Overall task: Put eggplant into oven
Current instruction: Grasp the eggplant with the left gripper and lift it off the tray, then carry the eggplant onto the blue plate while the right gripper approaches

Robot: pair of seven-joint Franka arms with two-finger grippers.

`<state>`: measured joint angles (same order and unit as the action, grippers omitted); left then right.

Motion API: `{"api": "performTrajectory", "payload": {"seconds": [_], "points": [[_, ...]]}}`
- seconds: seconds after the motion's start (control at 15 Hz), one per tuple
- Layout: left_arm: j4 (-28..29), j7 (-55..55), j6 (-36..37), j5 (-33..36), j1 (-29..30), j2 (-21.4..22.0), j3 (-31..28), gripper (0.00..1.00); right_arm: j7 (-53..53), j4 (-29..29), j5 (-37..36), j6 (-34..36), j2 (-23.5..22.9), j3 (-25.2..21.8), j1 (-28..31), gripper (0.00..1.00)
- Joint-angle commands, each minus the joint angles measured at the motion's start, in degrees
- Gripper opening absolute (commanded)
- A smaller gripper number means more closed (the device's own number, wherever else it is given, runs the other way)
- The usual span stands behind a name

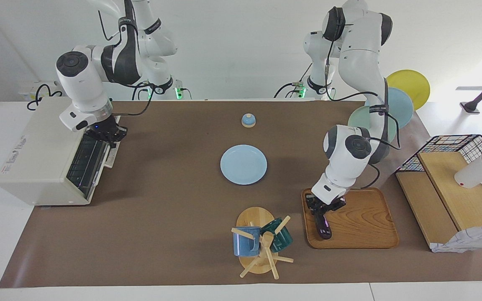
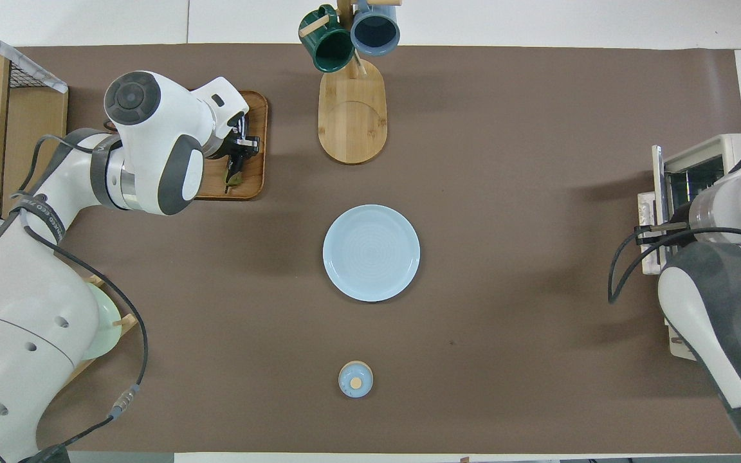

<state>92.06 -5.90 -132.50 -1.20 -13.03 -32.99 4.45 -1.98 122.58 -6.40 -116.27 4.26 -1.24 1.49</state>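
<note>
- Left end effector (image 1: 323,207), lower right of the facing view: clenched on the eggplant (image 1: 322,223) lying on the tray (image 1: 362,225).
- Right end effector (image 1: 108,137), upper left: clamped on the oven (image 1: 44,154) door's handle, door partly down.

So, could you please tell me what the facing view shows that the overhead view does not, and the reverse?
Only the facing view shows the oven's wire rack and the white cup. Only the overhead view shows the mugs' insides. Both show the left gripper shut on the eggplant over the tray, the plate and the oven.
</note>
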Motion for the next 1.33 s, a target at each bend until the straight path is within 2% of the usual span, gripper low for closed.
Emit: {"api": "performTrajectory", "payload": {"seconds": [0.0, 0.2, 0.27, 0.4, 0.53, 0.73, 0.87, 1.0, 1.27], "points": [[0.7, -1.2, 8.1, -1.2, -0.1, 6.6, 0.1, 0.00, -0.7, 1.8, 0.2, -7.2, -4.9, -0.7, 0.9, 0.00], [2.2, -7.1, 17.0, -3.5, -1.3, 14.2, 0.5, 0.00, 1.4, 4.8, 0.3, -12.3, -5.5, -0.7, -1.7, 0.00], [3.6, -10.2, 18.8, -3.5, -3.3, 16.6, 0.5, 0.00, 1.9, 5.7, 0.3, -13.4, -5.2, -0.7, -2.2, 0.00], [8.6, -16.9, 18.4, -5.1, -8.0, 21.0, 0.5, 0.00, 1.9, 7.8, 0.3, -16.0, -4.9, -0.8, -2.5, 0.00], [11.2, -21.9, 17.5, -5.8, -13.6, 22.5, 0.5, 0.00, 1.9, 8.6, 0.3, -17.4, -5.4, -0.8, -2.2, 0.00], [18.3, -27.6, 8.0, -5.8, -20.3, 25.0, 0.5, 0.00, 2.4, 8.9, 0.3, -18.4, -5.5, -0.7, -2.5, 0.00], [21.7, -29.2, 1.6, -5.8, -24.0, 24.3, 0.5, 0.00, 2.9, 9.6, 0.3, -19.0, -5.5, -0.7, -3.4, 0.00], [21.8, -30.0, -3.4, -5.8, -25.5, 20.6, 0.4, 0.00, 3.2, 9.9, 0.3, -19.4, -5.6, -0.7, -3.5, 0.00], [21.6, -30.0, -7.9, -5.8, -26.7, 16.6, 0.4, 0.00, 3.5, 10.9, 0.3, -23.5, -8.3, -0.7, -3.5, 0.00]]}}
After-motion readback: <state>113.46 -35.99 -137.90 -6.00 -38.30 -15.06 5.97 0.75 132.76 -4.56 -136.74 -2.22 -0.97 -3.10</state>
